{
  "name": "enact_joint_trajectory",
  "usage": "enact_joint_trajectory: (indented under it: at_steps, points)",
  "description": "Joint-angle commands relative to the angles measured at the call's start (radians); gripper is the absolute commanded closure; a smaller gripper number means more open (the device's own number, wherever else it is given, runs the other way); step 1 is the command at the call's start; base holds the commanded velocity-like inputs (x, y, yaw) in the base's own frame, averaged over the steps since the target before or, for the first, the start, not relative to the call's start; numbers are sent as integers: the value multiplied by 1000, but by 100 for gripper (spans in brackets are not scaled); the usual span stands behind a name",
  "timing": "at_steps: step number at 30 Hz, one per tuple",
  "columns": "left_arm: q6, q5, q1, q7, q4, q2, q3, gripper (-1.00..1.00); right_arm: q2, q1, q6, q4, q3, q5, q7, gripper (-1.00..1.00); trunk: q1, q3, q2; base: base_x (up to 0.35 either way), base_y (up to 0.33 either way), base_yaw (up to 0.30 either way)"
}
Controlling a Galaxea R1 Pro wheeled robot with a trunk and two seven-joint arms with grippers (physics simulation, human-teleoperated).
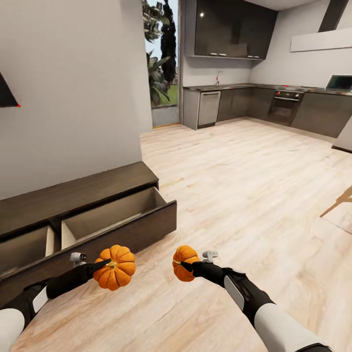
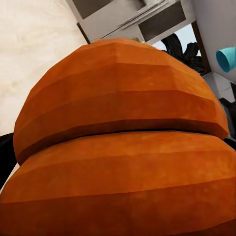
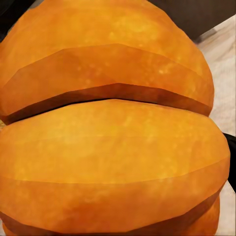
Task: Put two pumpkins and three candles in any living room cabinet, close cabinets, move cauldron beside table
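Left gripper [image 1: 100, 266] clamped on larger pumpkin [image 1: 115, 267], held in air just off front edge of open drawer [image 1: 105, 215]. Long dark cabinet [image 1: 73, 193] along wall, stretching left–right, two drawers pulled out, pale insides showing. Right gripper [image 1: 188, 266] closed on smaller pumpkin [image 1: 184, 262] — over bare plank floor [image 1: 244, 186], off cabinet's right-hand corner. Key relation: drawer lies ahead and slightly left of both pumpkins; left arm nearer, likely short reach forward over front edge; right arm probably needs leftward swing as well.
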Motion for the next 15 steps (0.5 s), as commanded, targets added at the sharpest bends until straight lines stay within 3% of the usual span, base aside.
enact_joint_trajectory:
  at_steps: [1,9,10,15]
  points:
    - [10,2,-1,-4,1,0,0,100,2,0,8,-2,2,-14,-16,100,0,-1,0,315,-133,291]
    - [10,2,-1,-4,2,-8,-2,100,5,0,9,-2,3,-12,-46,100,0,-1,0,320,-60,291]
    - [9,2,-1,-4,2,-9,-2,100,15,0,8,-2,2,-2,-79,100,0,-1,0,322,-2,291]
    - [9,2,-1,-4,2,-9,-1,100,27,0,9,-2,2,12,-101,100,0,-1,0,322,-1,291]
